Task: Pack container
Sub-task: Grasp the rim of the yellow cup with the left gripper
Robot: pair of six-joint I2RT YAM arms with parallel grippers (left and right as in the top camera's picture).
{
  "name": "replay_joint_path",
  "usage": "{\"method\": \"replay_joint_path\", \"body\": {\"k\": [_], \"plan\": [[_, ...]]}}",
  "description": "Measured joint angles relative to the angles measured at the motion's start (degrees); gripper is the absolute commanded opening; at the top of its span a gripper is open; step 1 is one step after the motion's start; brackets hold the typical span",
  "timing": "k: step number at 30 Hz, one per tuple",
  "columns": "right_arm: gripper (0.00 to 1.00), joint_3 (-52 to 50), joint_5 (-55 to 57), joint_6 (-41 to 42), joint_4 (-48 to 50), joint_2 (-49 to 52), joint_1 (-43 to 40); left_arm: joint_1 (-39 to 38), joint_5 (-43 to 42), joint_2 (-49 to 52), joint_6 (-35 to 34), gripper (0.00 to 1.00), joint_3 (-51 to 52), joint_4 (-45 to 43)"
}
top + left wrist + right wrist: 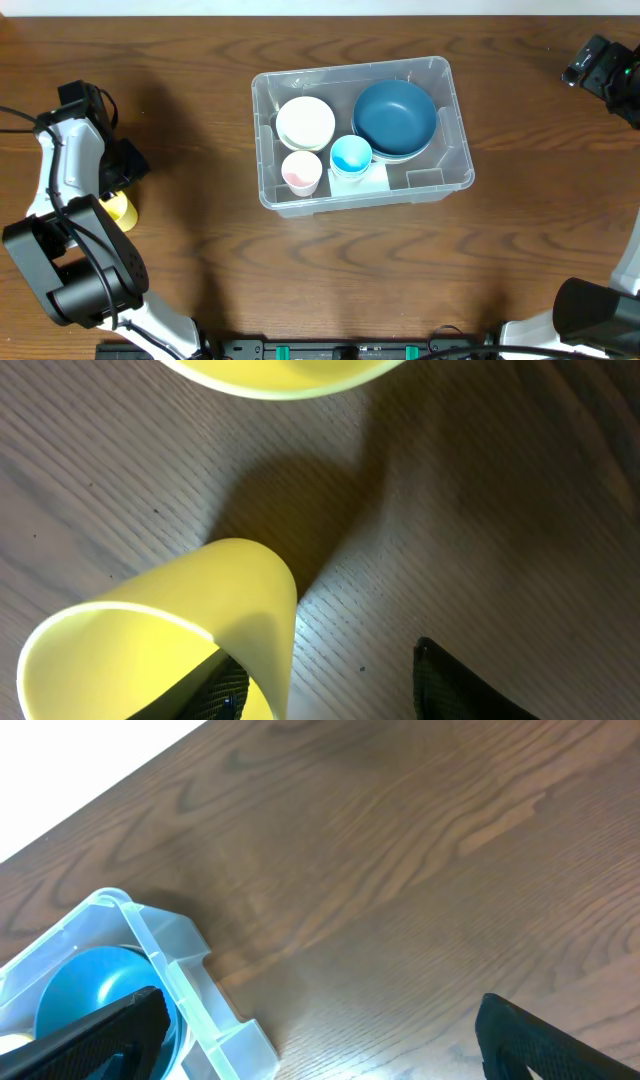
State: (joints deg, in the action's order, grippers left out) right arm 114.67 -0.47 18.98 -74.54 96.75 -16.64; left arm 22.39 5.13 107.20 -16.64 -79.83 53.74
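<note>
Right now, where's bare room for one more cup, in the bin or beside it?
In the container, only the near-right corner, between blue bowl, blue cup and the right wall. The left half is crowded: white bowl, pink cup. Bare table lies in front.

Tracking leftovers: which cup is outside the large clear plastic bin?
The yellow plastic cup at the left gripper; pink cup and blue cup are in the bin.

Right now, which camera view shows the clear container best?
The overhead view: the whole container shows, walls and inside. The right wrist view shows only one corner. The left wrist view shows none of it.
</note>
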Motion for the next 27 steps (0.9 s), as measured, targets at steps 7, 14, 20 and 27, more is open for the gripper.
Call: {"method": "replay_joint_path", "body": {"k": [7,14,20,27], "plan": [[0.99,0.0,0.0,0.0,0.0,0.0,0.0,0.0,0.0,0.8,0.1,0.45,0.0,-0.4],[0.99,0.0,0.0,0.0,0.0,0.0,0.0,0.0,0.0,2.4,0.4,0.06,0.6,-0.9],[0.99,0.0,0.0,0.0,0.0,0.0,0.0,0.1,0.0,2.2,0.4,0.05,0.6,0.2],[0.99,0.0,0.0,0.0,0.0,0.0,0.0,-1.0,-4.2,1.5,0.5,0.06,0.6,2.9]]}}
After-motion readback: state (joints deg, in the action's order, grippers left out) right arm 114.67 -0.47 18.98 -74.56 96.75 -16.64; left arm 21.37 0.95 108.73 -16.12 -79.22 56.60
